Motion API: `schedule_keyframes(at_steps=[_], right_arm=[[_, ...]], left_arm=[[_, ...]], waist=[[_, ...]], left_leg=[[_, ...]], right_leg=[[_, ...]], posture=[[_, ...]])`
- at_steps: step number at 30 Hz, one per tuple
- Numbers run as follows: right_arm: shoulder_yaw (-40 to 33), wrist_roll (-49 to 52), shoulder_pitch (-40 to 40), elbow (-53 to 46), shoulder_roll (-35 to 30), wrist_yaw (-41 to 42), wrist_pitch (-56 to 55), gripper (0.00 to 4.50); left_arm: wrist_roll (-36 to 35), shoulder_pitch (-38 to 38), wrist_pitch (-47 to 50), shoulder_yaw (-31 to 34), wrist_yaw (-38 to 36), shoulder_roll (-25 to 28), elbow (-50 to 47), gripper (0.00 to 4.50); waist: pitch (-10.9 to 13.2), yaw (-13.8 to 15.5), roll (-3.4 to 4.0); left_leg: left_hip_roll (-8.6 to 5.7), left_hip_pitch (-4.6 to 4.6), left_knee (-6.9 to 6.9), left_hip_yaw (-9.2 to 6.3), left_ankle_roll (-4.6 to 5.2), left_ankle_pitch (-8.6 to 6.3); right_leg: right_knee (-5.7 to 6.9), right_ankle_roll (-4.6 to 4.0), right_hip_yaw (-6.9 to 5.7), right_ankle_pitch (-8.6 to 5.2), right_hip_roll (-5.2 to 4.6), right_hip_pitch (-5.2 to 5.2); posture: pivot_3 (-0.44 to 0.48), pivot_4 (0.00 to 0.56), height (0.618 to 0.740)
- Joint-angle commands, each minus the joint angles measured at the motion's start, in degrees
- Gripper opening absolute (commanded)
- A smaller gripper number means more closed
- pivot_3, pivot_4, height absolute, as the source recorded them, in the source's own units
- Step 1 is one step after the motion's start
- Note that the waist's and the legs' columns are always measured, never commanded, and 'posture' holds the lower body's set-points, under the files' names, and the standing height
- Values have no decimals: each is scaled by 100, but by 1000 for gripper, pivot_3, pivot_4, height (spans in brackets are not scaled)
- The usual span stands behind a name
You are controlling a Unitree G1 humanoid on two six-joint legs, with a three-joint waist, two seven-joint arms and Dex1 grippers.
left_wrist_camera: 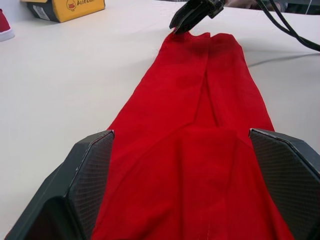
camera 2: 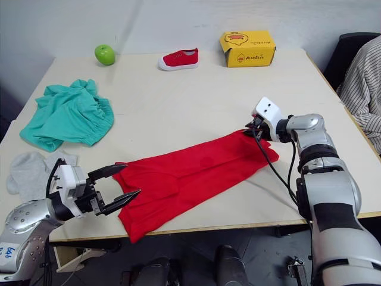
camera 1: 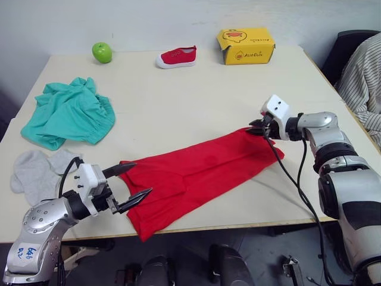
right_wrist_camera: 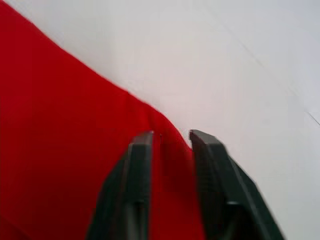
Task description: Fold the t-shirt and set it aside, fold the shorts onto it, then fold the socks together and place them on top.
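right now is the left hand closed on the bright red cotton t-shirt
No, the left hand is open, its two black fingers spread apart at the near end of the bright red cotton t-shirt.

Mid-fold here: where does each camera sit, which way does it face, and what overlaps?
Left eye, right eye: head, forward and down over table; both arms show.
Left wrist: along open left gripper down the t-shirt.
Right wrist: right gripper opening at the shirt's far edge.
Shared: the left wrist view also shows the right gripper.

Matt red cloth t-shirt (camera 1: 196,173) — smooth pale table (camera 1: 196,101)
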Motion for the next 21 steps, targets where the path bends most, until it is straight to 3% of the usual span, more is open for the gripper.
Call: schedule_keyframes(at_steps=[1, 7, 10, 13, 14, 17, 21], right_arm=[[-646, 485, -45, -270, -305, -76, 56, 2480], [-1234, 1120, 798, -1427, -694, 504, 371, 4481], [-1600, 1650, 1772, -2899, -802, 498, 1208, 4481], [-1959, 2122, 2926, -4706, -956, 238, 2131, 4481], [-2149, 2386, 3432, -5474, -1015, 147, 2619, 4481], [-2562, 3068, 4803, -7453, -1176, -59, 3956, 4481], [-3416, 4506, 6277, -9467, -1122, -727, 6123, 4481]], left_arm=[[12, -57, -84, 52, 1, 15, -142, 4500], [144, -441, -159, -95, -143, 57, 309, 4500], [245, -872, -145, -339, -356, 114, 653, 4500], [393, -1393, -170, -603, -572, 153, 1093, 4500], [457, -1683, -181, -738, -672, 148, 1328, 4500], [680, -2454, -215, -1064, -838, 67, 2010, 4500], [1273, -3758, -438, -1623, -961, -215, 3394, 4500]], waist=[[1, 4, 1], [1, 50, 2], [14, -10, 24], [23, -45, 40], [38, 26, 61], [48, 346, 80], [51, 496, 71]], left_leg=[[0, -1, 0, 0, 0, 0], [-1, -1, 0, -8, 1, -1], [-9, -10, -8, -24, 3, -1], [-142, -23, -117, -325, 17, 119], [-176, -20, -135, -379, 17, 157], [-165, -33, -105, -374, 14, 162], [-172, -30, -94, -370, 29, 148]], right_leg=[[0, 0, 0, 0, 0, 0], [-9, 1, -9, 0, 0, 10], [-10, 4, -17, 2, -9, 27], [-104, 15, -292, 6, -147, 193], [-107, 17, -348, 7, -183, 206], [-96, 21, -344, 8, -157, 200], [-106, 30, -331, 15, -163, 203]], posture=[[0, 150, 740], [0, 150, 740], [0, 150, 740], [0, 150, 740], [0, 150, 740], [0, 150, 740], [0, 150, 740]])
